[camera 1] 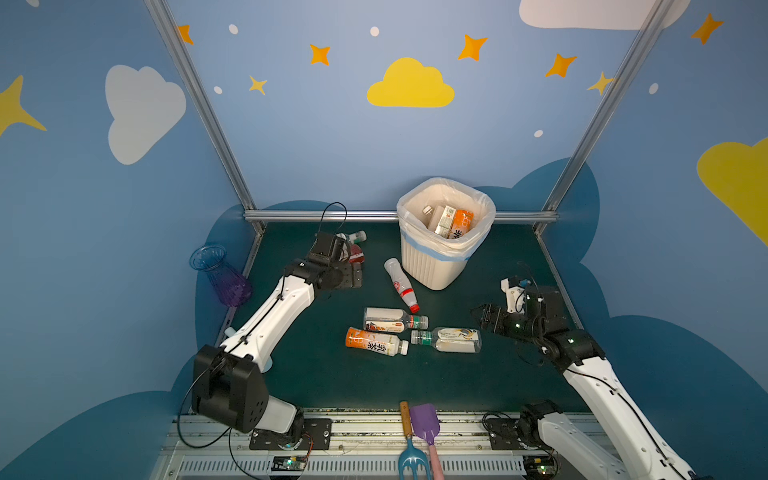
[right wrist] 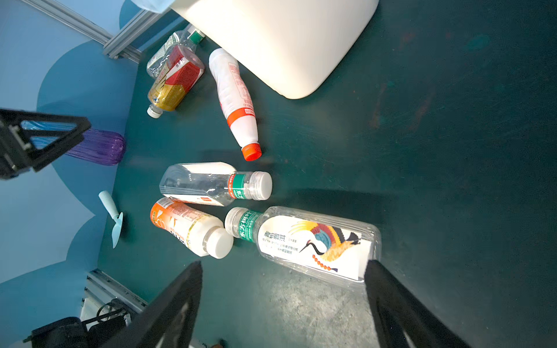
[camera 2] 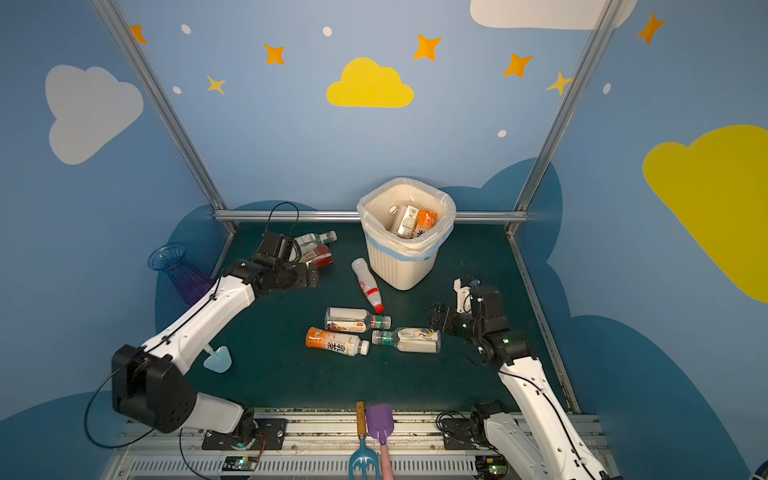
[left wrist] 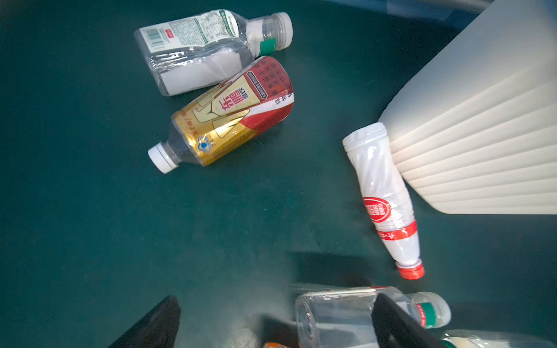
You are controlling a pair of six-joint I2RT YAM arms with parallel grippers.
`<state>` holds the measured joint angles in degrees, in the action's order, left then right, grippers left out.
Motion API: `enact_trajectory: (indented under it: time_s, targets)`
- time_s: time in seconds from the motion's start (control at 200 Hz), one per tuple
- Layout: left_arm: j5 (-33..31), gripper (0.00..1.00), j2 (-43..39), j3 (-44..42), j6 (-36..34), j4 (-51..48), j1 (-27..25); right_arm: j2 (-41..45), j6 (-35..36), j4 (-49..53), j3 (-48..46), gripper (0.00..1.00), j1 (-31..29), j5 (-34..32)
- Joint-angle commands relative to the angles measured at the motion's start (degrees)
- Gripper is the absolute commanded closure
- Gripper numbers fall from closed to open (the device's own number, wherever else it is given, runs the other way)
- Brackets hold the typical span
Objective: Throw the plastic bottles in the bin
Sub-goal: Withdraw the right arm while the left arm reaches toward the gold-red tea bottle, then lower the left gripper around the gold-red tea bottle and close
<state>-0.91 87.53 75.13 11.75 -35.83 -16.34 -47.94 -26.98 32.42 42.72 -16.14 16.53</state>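
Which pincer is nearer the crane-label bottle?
Right. The right pincer hangs open beside the base of the crane bottle; the left pincer is far off, by the red-gold bottle.

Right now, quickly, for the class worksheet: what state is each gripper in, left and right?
Left gripper: open, holding nothing.
Right gripper: open, holding nothing.

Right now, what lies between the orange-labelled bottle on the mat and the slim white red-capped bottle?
A clear square plastic bottle with a green neck band; both top views show it.
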Motion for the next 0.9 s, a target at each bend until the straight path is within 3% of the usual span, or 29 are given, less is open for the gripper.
enact_trajectory:
  time_s: [0.0, 0.295, 0.631, 0.896]
  targets:
    - [2.54, 0.0, 6.02, 4.81, -9.79, 0.77, 3.6, 1.06, -0.7, -1.72, -0.68, 0.15, -0.71, 0.43]
    - [10.43, 0.0, 22.48, 17.11, -18.52, -0.01, 8.77, 3.73, -0.76, -1.95, -1.54, 0.14, -0.82, -0.71]
    - [8.88, 0.0, 32.9, 25.3, -20.94, -1.04, 8.85, 3.65, -0.69, -1.94, -1.24, 0.14, -0.82, -0.7]
    - [8.35, 0.0, 34.84, 27.78, -23.39, -2.04, 8.72, 1.59, -0.78, -3.48, -1.76, 0.14, -0.82, -0.54]
